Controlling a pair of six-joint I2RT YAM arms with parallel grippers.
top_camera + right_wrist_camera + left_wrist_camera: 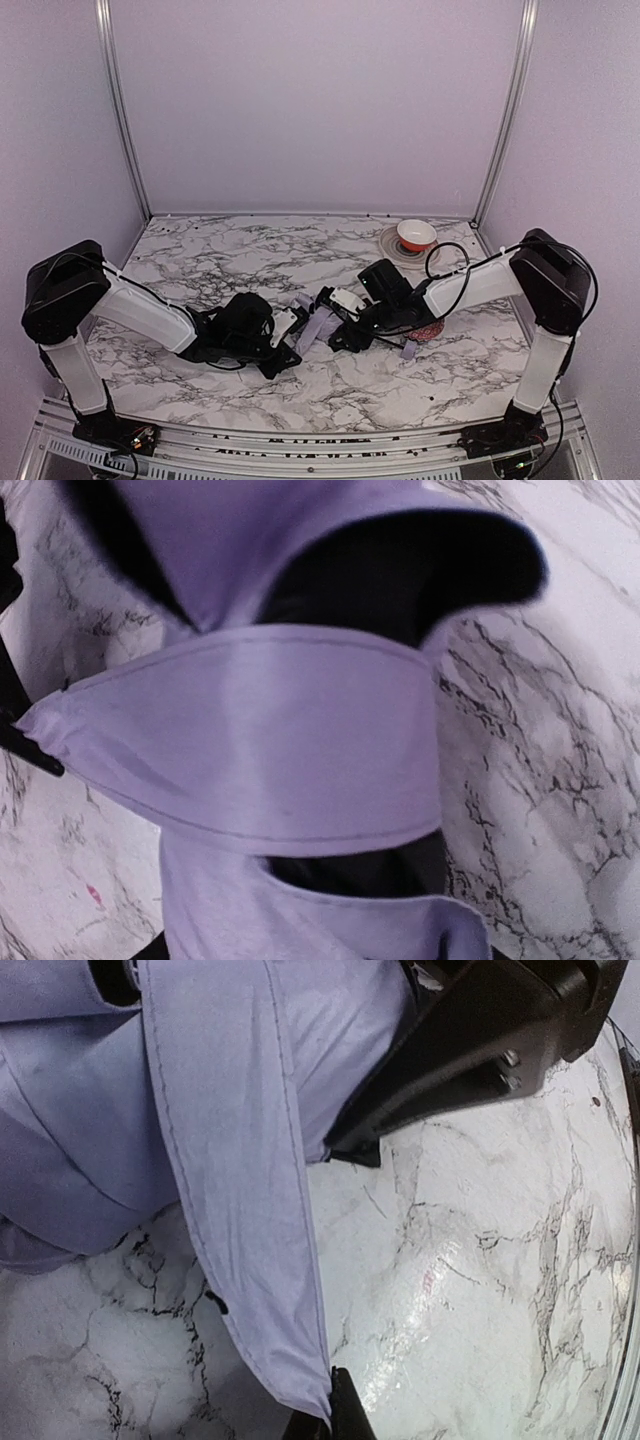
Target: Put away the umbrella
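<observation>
The umbrella (pixel 320 325) lies crumpled at the middle of the marble table, pale lavender fabric with a black underside. My left gripper (pixel 283 330) comes at it from the left. In the left wrist view a long lavender flap of the umbrella (pixel 230 1160) tapers down into the shut tips of the left gripper (pixel 330 1412), which pinch its end. My right gripper (pixel 340 305) meets the bundle from the right. The folded umbrella (pixel 300 740) fills the right wrist view and the whole gap of the right gripper (pixel 325 935), whose fingers are nearly hidden.
A plain orange-red bowl with a white inside sits on a plate (pixel 390 250) at the back right. Under the right forearm lie a small red object (pixel 432 330) and a small lavender piece (pixel 408 349). Lavender walls enclose the table on three sides.
</observation>
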